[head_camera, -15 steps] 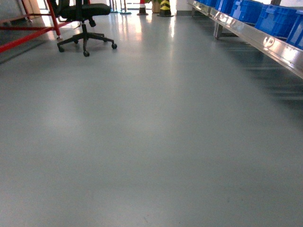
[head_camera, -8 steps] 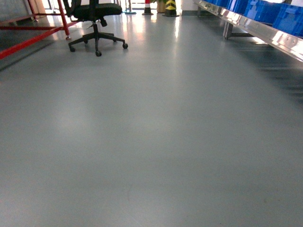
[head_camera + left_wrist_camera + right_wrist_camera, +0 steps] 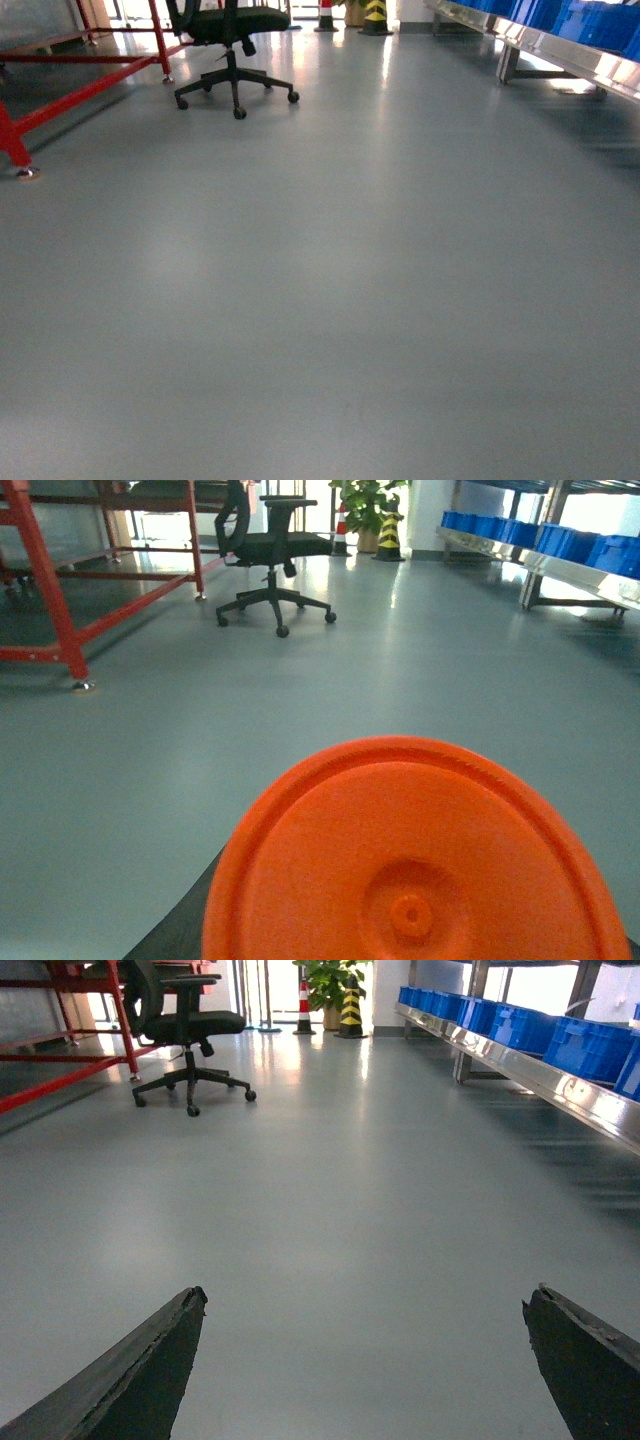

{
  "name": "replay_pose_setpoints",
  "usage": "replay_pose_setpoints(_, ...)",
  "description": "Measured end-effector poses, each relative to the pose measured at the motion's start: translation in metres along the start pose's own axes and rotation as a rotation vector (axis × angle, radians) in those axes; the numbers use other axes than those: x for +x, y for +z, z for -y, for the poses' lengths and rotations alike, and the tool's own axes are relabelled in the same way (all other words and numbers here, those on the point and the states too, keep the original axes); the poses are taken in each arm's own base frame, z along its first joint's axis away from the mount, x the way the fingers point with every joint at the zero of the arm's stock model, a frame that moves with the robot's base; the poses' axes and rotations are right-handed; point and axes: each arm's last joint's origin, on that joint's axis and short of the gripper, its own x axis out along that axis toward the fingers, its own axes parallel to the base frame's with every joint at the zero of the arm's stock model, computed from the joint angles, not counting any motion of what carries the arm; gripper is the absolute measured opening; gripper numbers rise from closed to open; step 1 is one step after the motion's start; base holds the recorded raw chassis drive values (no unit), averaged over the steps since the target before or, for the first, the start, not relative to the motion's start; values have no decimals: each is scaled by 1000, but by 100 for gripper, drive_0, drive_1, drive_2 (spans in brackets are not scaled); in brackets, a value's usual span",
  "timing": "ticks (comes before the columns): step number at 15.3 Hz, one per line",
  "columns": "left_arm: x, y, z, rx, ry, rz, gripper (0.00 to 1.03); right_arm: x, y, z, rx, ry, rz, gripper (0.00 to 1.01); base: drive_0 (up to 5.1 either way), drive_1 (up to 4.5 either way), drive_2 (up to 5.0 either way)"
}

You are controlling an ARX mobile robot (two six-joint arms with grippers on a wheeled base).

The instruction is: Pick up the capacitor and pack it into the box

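Observation:
A big orange round capacitor (image 3: 420,820) fills the lower part of the left wrist view, its flat end with a centre dimple facing the camera. My left gripper (image 3: 415,925) is shut on it; only one dark finger (image 3: 185,925) shows at its lower left. In the right wrist view my right gripper (image 3: 370,1291) stands open, its two dark fingers (image 3: 140,1365) wide apart over bare grey floor with nothing between them. The box is out of view. Neither gripper shows in the head view.
A black office chair (image 3: 232,40) stands far left on the grey floor beside a red metal frame (image 3: 12,135). A steel shelf with blue bins (image 3: 560,1035) runs along the right. Striped cones (image 3: 350,995) and a plant (image 3: 325,975) stand at the far end.
In the head view the chair has slid rightward, a red frame foot has come in at the left, and the blue bins still show at the top right edge.

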Motion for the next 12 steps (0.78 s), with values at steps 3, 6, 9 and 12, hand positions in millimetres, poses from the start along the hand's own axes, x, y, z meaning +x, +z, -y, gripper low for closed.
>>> replay_pose_setpoints(3, 0, 0, 0, 0, 0, -2, 44, 0, 0, 0, 0, 0, 3, 98, -499, 247, 247)
replay_pose_setpoints(6, 0, 0, 0, 0, -2, -1, 44, 0, 0, 0, 0, 0, 4, 98, -499, 247, 247)
replay_pose_setpoints(9, 0, 0, 0, 0, -2, 1, 44, 0, 0, 0, 0, 0, 1, 98, -499, 247, 247)
replay_pose_setpoints(12, 0, 0, 0, 0, -2, -2, 44, 0, 0, 0, 0, 0, 2, 98, -499, 247, 247)
